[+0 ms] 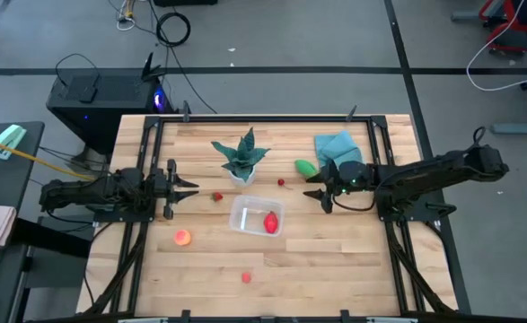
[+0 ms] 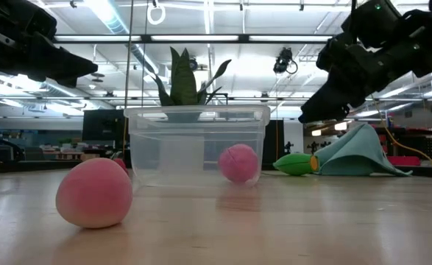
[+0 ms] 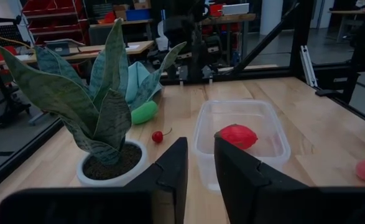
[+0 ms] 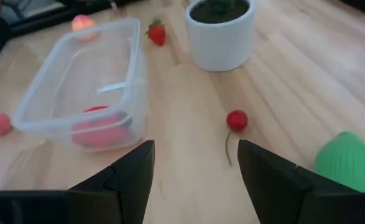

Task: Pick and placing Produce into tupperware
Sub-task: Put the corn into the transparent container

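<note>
Peach nearest, loose on surface beside tub; one red piece inside. Right jaws wide, by green oval, cherry ahead. Risk: cherry rolls away. Left jaws narrow, idle beyond plant.

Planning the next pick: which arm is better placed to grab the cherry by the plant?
Right. Its open right gripper hovers close to the cherry, which lies ahead of its fingers; the left gripper sits beyond the potted plant.
</note>
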Tool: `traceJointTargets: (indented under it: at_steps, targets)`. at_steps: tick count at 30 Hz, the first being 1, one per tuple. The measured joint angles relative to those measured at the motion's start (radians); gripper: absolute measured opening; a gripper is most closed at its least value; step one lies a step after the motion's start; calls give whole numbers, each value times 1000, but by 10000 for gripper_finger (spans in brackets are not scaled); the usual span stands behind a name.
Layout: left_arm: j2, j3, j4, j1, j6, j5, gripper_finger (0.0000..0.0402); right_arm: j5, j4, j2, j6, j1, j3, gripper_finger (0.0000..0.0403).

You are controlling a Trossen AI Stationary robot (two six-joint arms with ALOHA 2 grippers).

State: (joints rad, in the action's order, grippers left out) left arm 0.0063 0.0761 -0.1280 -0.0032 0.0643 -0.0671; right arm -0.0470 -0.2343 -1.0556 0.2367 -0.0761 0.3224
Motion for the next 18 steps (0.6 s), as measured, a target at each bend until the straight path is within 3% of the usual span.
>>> traceJointTargets:
  at_steps: [7,18]
  targets:
    - [0,0,0,0,0,0,83,-66,-133,-29,-88,-17,-1,236]
    - [0,0,0,0,0,0,83,-32,-139,-29,-93,-247,-1,236]
